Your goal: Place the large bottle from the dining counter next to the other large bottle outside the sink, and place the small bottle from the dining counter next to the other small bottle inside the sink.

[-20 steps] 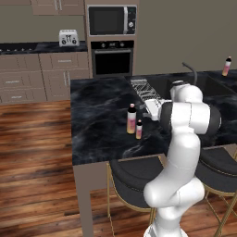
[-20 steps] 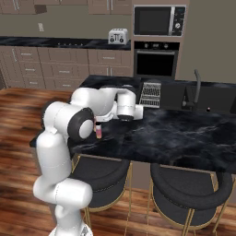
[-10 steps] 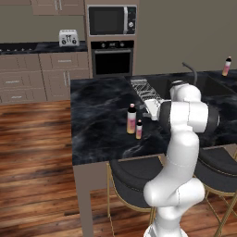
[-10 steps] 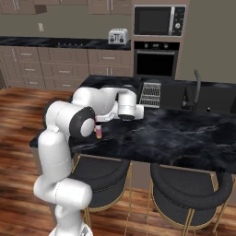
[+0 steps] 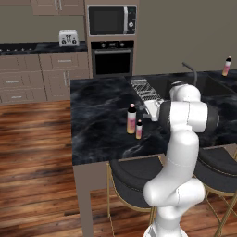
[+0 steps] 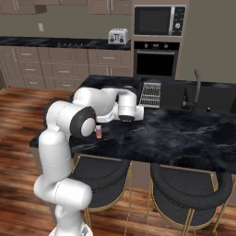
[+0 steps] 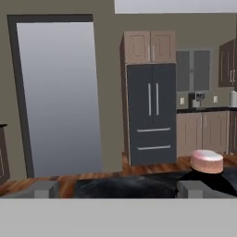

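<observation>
Now, counter: the dining counter [image 5: 102, 125] is a long glossy black slab with pale grey veining on a brown-grey base, standing on reddish wood flooring.
Stools: round black stools [image 6: 99, 177] with thin gold legs sit tucked under the counter's near edge.
Sink: the sink [image 5: 210, 85] is a dark rectangular basin sunk into the counter toward its far right end, with a thin curved dark faucet [image 5: 190, 71] at its near edge.
Rack: a ribbed grey drain rack [image 6: 150, 93] lies flat at the sink's left edge, between the sink and the open slab.
Arm: the white arm's elbow and forearm lie over the counter between the rack and the two near bottles, masking part of the slab in the left base view.
Gripper: the gripper [image 7: 118, 187] has its fingers spread wide with nothing between them, low over the slab.
Large bottle: the large bottle [image 5: 132, 119] stands upright near the counter's middle, a pale peach cylinder with a dark cap.
Small bottle: the small bottle [image 5: 139, 130] stands upright just beside it, toward the near edge, pink with a dark cap.
Other bottle: another bottle [image 5: 227, 66] stands at the counter's far right corner, beyond the sink.
Background: a toaster [image 5: 68, 37] sits on the wall worktop, beside a built-in microwave [image 5: 112, 20] above an oven [image 5: 112, 60].
</observation>
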### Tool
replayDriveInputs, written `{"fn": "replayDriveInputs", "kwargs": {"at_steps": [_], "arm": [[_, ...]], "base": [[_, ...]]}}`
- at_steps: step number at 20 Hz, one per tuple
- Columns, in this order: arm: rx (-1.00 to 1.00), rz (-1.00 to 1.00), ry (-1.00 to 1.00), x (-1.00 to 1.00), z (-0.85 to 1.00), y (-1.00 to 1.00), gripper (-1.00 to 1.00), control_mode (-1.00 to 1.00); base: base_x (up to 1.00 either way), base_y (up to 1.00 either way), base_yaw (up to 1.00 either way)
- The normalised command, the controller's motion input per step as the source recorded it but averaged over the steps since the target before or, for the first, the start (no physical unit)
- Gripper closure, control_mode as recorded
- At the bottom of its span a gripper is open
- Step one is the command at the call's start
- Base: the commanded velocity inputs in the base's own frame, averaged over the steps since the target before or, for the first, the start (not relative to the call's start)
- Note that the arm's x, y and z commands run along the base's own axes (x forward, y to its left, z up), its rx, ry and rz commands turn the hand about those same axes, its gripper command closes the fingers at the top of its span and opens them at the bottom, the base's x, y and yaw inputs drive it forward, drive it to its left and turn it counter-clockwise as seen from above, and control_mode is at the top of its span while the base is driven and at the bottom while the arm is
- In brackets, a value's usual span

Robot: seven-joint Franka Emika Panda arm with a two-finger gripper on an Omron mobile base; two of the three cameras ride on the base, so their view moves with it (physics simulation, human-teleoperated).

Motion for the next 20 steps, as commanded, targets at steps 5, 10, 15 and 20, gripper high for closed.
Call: {"fn": "replayDriveInputs", "kwargs": {"at_steps": [5,10,15,20], "arm": [[0.0,0.0,0.0,0.01,-0.08,0.0,-1.0,-1.0],[0.0,0.0,0.0,0.09,-0.06,0.0,-1.0,-1.0],[0.0,0.0,0.0,0.18,-0.04,0.0,-1.0,-1.0],[0.0,0.0,0.0,0.2,-0.06,0.0,-1.0,-1.0]], "base": [[0.0,0.0,0.0],[0.0,0.0,0.0],[0.0,0.0,0.0],[0.0,0.0,0.0]]}}
